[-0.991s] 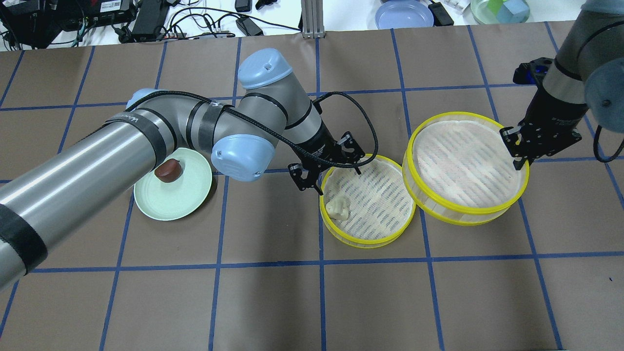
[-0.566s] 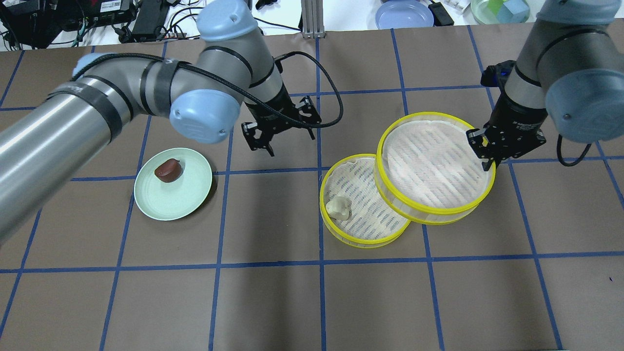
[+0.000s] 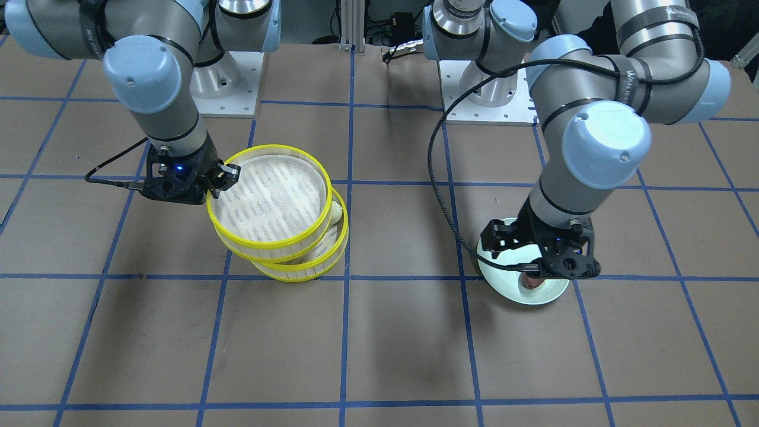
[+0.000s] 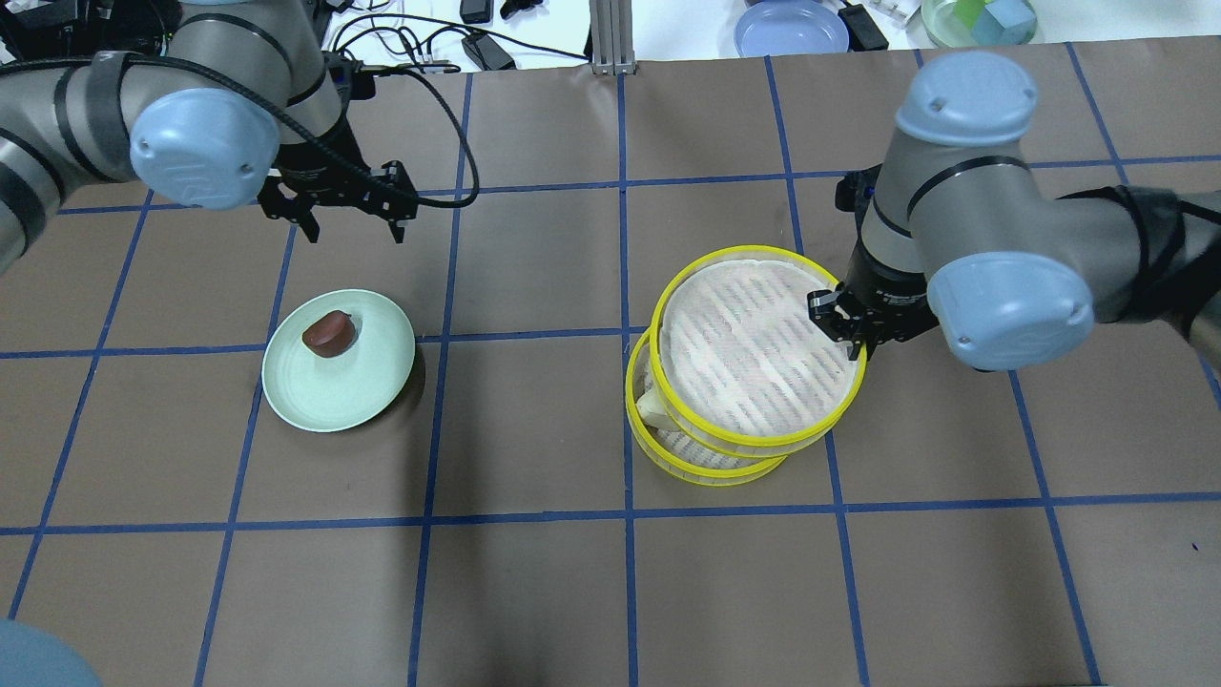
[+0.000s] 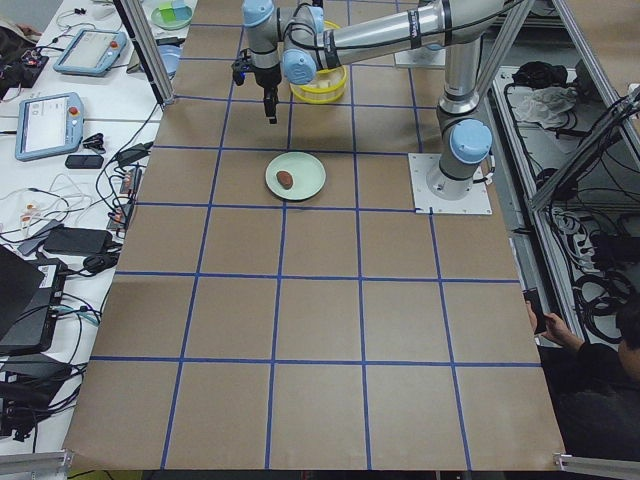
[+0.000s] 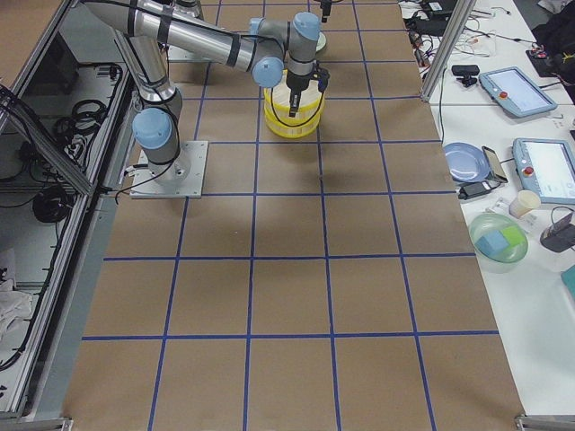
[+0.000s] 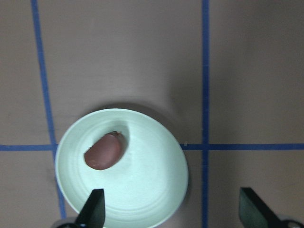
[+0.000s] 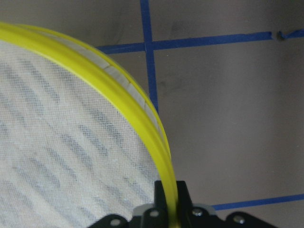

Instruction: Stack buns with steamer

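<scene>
1. Jaws, right gripper (image 4: 844,320): clamped on the right-hand rim of the upper yellow-rimmed round steamer tray with pale woven floor (image 4: 754,353). The wrist view showed the yellow band pinched between them.
2. Jaws, left gripper (image 4: 353,224): apart and empty, hanging above the pale green round plate (image 4: 334,396).
3. Cream-white bun (image 4: 652,408): lay at the left edge of the lower yellow-rimmed steamer tray (image 4: 701,477), right of table centre, partly covered by the upper tray.
4. Dark reddish-brown bun (image 4: 329,333): sat on the plate, left of table centre, well apart from the steamer.
5. Upper tray: stood over the lower one, offset to the near right. Whether the rims touched could not be told.
6. Handling judgement: the tray probably needed shifting far-left until both rings lined up. It was best kept level and lowered gently, so the base cleared the bun.
7. Release judgement: opening was best delayed until the tray seated evenly, as an early release risked a tilted stack.
</scene>
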Robot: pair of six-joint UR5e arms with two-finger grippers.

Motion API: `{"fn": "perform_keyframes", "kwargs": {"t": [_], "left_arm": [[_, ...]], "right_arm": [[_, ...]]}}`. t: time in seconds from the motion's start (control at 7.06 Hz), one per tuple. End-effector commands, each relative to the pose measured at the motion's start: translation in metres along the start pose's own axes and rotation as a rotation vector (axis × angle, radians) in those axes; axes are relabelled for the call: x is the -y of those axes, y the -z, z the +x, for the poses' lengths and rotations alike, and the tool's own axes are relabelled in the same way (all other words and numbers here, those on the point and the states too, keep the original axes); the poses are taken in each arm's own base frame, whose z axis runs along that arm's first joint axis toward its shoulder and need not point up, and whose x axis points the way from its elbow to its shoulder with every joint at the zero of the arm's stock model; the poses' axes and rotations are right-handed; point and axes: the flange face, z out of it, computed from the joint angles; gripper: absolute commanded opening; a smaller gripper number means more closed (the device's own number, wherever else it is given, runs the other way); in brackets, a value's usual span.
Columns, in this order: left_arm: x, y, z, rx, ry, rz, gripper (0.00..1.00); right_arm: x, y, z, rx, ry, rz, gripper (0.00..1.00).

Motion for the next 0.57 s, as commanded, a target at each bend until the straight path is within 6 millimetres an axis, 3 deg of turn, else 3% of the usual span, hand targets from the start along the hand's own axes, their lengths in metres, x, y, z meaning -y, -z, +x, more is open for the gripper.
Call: {"fn": "perform_keyframes", "kwargs": {"t": [0.0, 0.14, 0.42], "left_arm": [[0.003, -0.023, -0.042, 0.011, -0.134, -0.044, 1.0], [0.003, -0.041, -0.045, -0.005, -0.324, -0.066, 0.99], [-0.006, -0.095, -0.047, -0.018, -0.404, -0.079, 0.98]], "right_arm": [[-0.007, -0.015, -0.015, -0.004, 0.013, -0.007, 0.0], [-0.009, -0.022, -0.015, -0.007, 0.014, -0.014, 0.0], [-0.004, -0.028, -0.016, -0.004, 0.013, -0.03, 0.0]]}}
